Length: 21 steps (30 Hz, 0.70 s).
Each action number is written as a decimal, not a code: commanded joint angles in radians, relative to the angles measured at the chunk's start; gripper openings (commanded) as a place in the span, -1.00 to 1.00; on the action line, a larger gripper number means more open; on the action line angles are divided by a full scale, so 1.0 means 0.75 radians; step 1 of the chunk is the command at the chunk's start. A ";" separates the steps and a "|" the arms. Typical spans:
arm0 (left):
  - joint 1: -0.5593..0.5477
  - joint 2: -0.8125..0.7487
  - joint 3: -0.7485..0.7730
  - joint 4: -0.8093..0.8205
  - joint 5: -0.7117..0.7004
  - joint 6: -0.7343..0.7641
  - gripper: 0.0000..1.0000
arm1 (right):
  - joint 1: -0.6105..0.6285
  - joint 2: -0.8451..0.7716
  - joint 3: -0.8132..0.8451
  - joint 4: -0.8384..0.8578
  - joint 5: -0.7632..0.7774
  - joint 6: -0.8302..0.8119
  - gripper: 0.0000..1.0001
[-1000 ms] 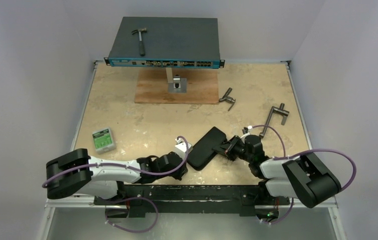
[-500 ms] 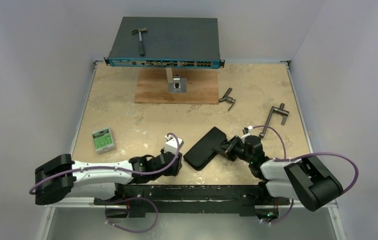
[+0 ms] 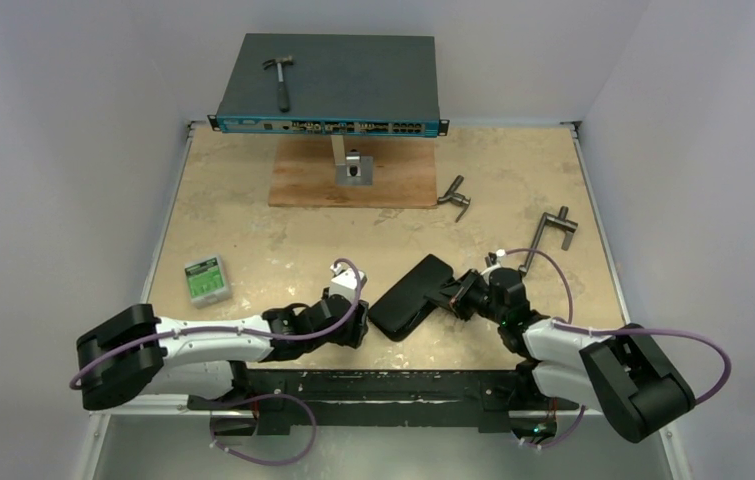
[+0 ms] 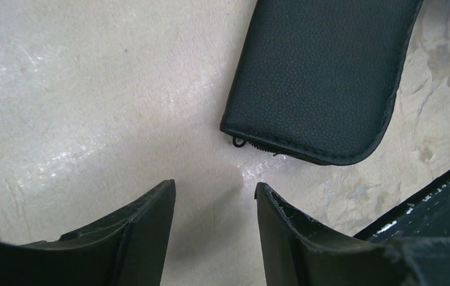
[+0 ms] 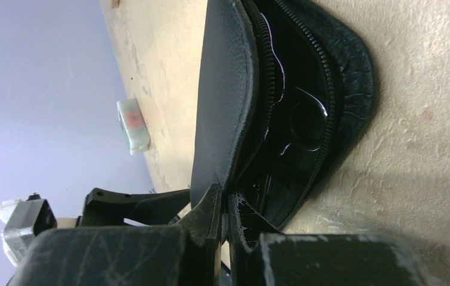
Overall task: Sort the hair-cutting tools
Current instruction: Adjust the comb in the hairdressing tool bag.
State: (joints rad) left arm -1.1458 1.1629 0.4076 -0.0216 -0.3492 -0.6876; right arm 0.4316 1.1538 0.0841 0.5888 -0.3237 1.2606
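Observation:
A black zip case (image 3: 411,295) lies slantwise on the table between my two arms. My right gripper (image 5: 225,199) is shut on the edge of the case's upper flap (image 5: 225,89) and holds it raised. In the gap, shiny scissor ring handles (image 5: 303,122) of the hair-cutting tools glint inside the dark lining. My left gripper (image 4: 214,187) is open with nothing between its fingers, low over the table just short of the case's near corner (image 4: 323,77). The small zipper pull (image 4: 238,142) sticks out at that corner, apart from the fingertips. In the top view the left gripper (image 3: 361,320) sits left of the case and the right gripper (image 3: 450,297) at its right edge.
A green box (image 3: 205,279) lies to the left. Two grey T-handled tools (image 3: 455,197) (image 3: 551,232) lie at the right back. A hammer (image 3: 279,80) rests on a network switch (image 3: 333,85) raised over a wooden board (image 3: 353,180) at the back.
My left gripper was shut at the case's near corner; it has opened and drawn back to the left. The right gripper keeps its hold on the flap.

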 commanded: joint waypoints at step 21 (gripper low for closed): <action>0.062 -0.238 0.020 0.110 -0.058 0.165 0.41 | 0.001 0.105 0.342 -0.115 -0.151 -0.245 -0.06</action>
State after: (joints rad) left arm -1.1034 0.9741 0.3946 0.0147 -0.4103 -0.6369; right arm 0.4316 1.1957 0.2985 0.4923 -0.4000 1.1160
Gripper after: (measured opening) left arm 0.696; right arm 0.470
